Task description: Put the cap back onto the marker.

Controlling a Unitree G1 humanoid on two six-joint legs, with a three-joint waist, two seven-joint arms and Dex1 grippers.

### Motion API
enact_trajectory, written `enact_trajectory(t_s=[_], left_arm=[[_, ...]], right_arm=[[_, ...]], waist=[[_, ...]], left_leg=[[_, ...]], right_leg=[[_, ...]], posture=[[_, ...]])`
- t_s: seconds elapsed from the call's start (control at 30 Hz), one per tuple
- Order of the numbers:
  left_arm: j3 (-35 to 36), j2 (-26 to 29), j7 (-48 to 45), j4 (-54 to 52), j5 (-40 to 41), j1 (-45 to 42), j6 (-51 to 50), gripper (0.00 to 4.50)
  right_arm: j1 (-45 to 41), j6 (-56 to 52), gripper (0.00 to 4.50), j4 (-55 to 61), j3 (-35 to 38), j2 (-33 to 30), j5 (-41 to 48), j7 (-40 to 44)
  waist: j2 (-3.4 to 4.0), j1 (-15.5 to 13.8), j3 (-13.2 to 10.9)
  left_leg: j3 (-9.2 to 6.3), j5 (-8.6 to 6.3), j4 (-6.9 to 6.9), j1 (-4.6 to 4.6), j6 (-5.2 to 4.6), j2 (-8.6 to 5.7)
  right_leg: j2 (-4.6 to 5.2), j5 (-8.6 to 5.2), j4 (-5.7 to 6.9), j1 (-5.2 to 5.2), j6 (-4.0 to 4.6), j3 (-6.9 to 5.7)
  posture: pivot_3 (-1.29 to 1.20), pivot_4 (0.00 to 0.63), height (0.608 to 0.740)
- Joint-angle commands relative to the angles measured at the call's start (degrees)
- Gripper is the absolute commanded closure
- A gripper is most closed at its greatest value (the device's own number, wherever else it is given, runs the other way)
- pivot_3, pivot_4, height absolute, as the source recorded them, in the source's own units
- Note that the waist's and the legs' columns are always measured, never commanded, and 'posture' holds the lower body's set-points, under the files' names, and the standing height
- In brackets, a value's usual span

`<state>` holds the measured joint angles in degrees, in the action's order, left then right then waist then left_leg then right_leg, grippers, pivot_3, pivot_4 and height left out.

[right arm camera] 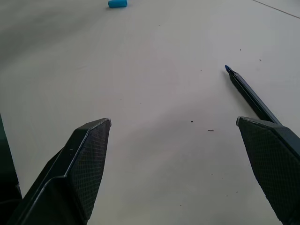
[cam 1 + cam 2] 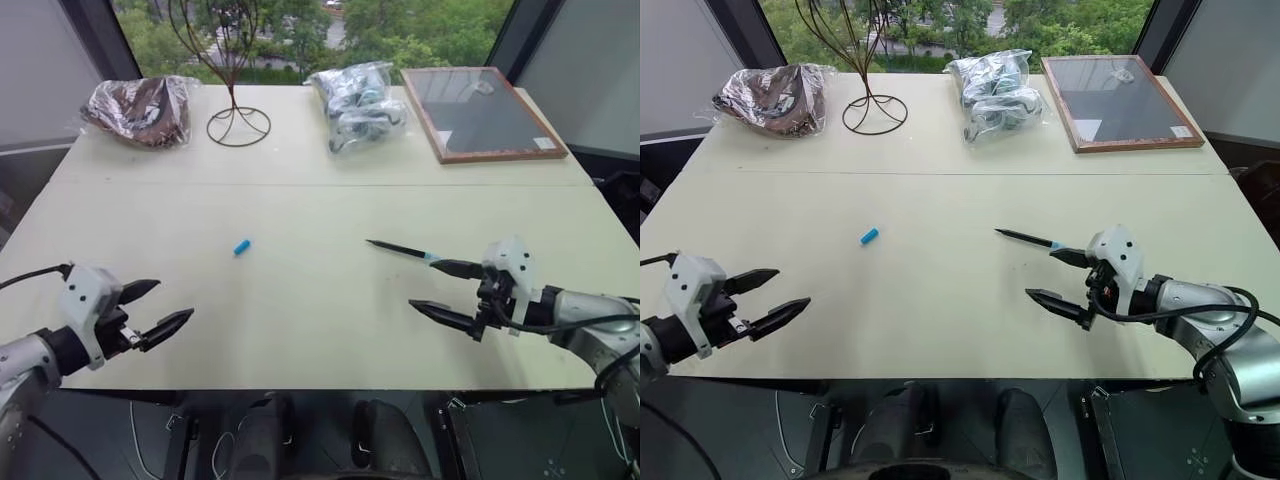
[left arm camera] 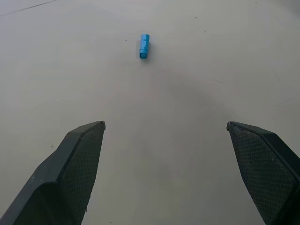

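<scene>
My fingers (image 1: pixel 84 173) are matt black plastic, their inner pads cross-hatched with a fine knurled grid; the housings behind them are smooth pale grey plastic. The table (image 2: pixel 300 330) under me is a matt, cream-coloured laminate, smooth, with a few dark specks. The cap (image 3: pixel 144 46) looks like bright blue plastic with a slight sheen. The marker (image 1: pixel 251 97) is dark smooth plastic. Farther off lie crinkled, glossy clear plastic bags (image 2: pixel 358 105), a thin dark wire stand (image 2: pixel 238 125), and a wood-framed panel (image 2: pixel 484 112) with a reflective surface.
</scene>
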<state>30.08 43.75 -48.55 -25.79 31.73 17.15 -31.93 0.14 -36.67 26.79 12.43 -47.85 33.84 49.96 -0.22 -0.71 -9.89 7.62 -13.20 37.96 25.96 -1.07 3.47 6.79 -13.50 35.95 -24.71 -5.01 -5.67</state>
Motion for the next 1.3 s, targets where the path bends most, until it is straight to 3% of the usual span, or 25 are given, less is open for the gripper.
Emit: enact_trajectory(t_s=[0.03,0.73,1.07,1.3], left_arm=[[0.2,1.0,0.3,0.0,-1.0,-1.4,1.9,0.13],[-1.0,0.5,0.2,2.1,1.0,-6.7,2.3,0.13],[-6.9,7.2,-7.9,8.9,4.6,-22.9,0.5,0.13],[-19.0,10.7,-17.8,14.9,1.1,-36.3,3.4,0.13]], right_arm=[[-1.3,0.3,0.00,0.3,2.1,0.9,1.1,-1.3],[-2.4,0.4,0.00,-0.4,1.8,2.2,0.9,-3.9],[-6.9,4.1,0.00,-7.2,0.7,-0.5,-2.9,-0.7],[-16.4,11.1,0.00,-20.6,-5.9,-1.2,-8.3,7.2]], waist=[[0.00,0.0,0.0],[0.00,-0.1,0.0],[-0.01,0.0,0.0],[0.00,0.1,0.0]], left_leg=[[0.00,0.00,0.00,0.00,0.00,0.00],[0.02,-0.01,0.00,0.02,-0.01,0.00],[0.06,0.01,0.01,0.07,-0.03,-0.01],[0.11,0.12,0.03,0.08,-0.14,-0.15]], right_leg=[[0.00,0.00,0.00,0.00,0.00,0.00],[0.00,0.00,0.00,-0.01,0.00,0.01],[-0.02,0.01,0.02,0.09,-0.02,0.01],[-0.09,0.02,0.07,0.17,-0.04,0.02]], posture=[[0.00,0.150,0.740],[0.00,0.150,0.740],[0.00,0.150,0.740],[0.00,0.150,0.740]])
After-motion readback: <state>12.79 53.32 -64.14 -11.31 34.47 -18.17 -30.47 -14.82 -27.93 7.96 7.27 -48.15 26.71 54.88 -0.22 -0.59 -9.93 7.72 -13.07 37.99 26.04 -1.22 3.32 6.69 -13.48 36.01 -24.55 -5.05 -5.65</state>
